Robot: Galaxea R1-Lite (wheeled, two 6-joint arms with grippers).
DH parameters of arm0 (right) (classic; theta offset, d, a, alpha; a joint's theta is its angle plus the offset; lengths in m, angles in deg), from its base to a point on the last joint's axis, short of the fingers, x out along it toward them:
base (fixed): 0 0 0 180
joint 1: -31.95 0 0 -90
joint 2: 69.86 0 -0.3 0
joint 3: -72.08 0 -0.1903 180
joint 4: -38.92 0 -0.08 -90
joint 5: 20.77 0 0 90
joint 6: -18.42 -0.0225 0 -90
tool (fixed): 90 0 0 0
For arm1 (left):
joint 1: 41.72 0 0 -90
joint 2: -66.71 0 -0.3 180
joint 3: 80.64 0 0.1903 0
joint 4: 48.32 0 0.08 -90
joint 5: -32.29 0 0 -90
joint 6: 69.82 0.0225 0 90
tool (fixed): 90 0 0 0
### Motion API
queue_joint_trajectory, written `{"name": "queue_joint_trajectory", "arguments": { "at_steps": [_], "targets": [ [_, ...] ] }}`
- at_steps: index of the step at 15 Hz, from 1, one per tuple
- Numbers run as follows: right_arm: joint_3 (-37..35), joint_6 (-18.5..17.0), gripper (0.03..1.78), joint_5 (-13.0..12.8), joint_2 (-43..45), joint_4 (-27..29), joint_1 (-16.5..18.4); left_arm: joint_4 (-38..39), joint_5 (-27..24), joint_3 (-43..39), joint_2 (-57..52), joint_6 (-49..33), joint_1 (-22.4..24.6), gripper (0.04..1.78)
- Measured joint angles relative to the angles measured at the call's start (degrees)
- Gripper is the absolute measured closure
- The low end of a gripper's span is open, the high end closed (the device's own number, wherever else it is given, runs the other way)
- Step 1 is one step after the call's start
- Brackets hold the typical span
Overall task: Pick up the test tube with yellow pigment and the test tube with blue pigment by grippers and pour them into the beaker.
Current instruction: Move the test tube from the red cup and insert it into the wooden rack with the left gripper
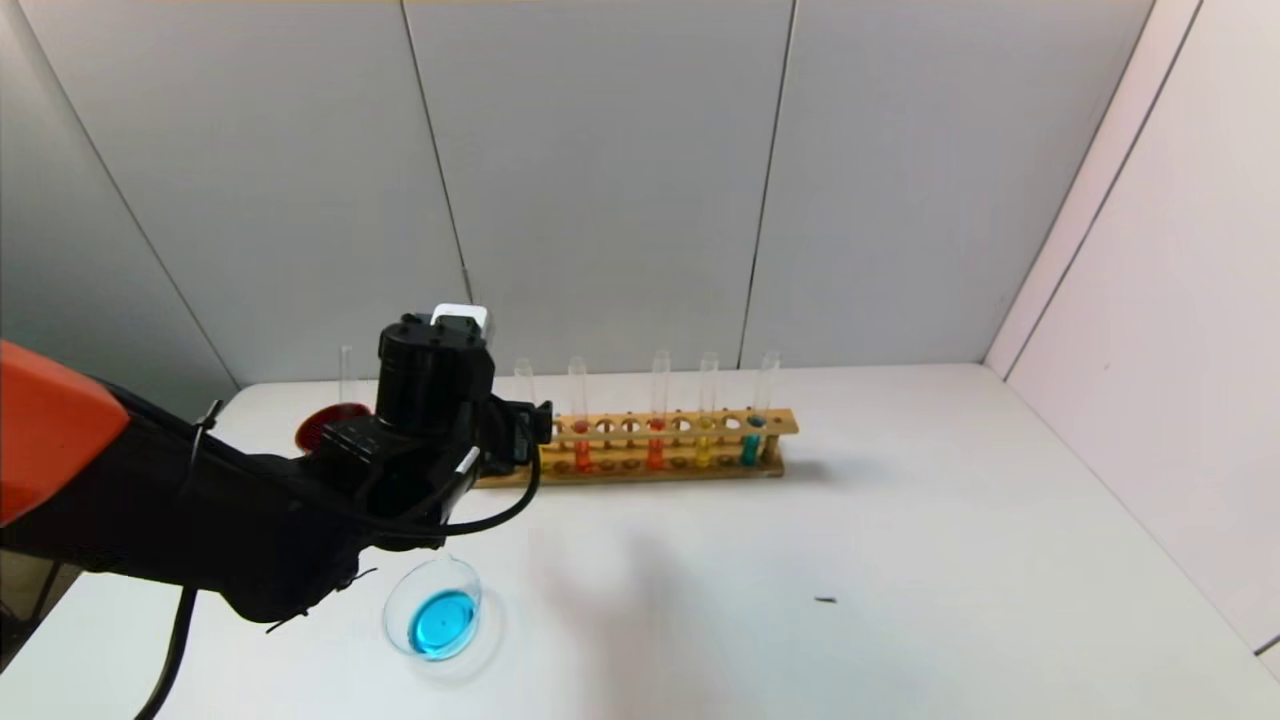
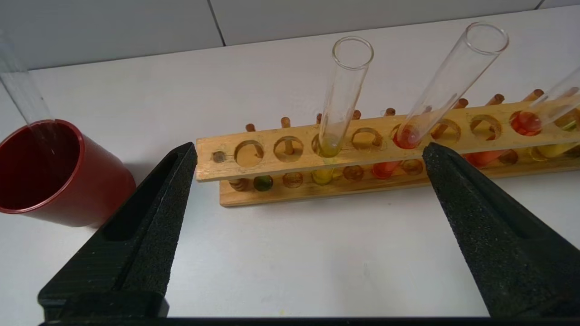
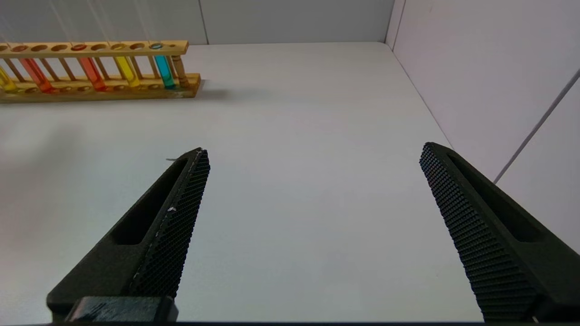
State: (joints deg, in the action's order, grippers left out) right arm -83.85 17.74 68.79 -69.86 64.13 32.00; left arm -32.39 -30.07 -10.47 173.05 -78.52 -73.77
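My left gripper (image 1: 520, 435) is open and empty at the left end of the wooden rack (image 1: 680, 468). In the left wrist view the left gripper (image 2: 310, 151) faces a test tube with yellow pigment (image 2: 344, 90) standing between the spread jaws, untouched. A second yellow tube (image 1: 705, 440) and a test tube with blue pigment (image 1: 752, 440) stand at the rack's right end; both show in the right wrist view, yellow (image 3: 127, 70) and blue (image 3: 163, 72). The beaker (image 1: 435, 610) holds blue liquid, near my left arm. My right gripper (image 3: 312, 151) is open over bare table.
Two orange-red tubes (image 1: 580, 445) (image 1: 656, 445) stand in the rack. A dark red cup (image 1: 330, 425) holding an empty tube (image 1: 346, 375) stands left of the rack, also in the left wrist view (image 2: 54, 176). A small dark speck (image 1: 825, 600) lies on the white table. Walls enclose the back and right.
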Motion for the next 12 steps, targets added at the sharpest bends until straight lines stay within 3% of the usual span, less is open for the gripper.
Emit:
{"name": "queue_joint_trajectory", "arguments": {
  "at_steps": [12],
  "targets": [
    [0.0,0.0,0.11,0.0,0.0,0.0,0.0,-0.9,-0.1,12.8,11.9,0.9,2.2,0.07]
  ]
}}
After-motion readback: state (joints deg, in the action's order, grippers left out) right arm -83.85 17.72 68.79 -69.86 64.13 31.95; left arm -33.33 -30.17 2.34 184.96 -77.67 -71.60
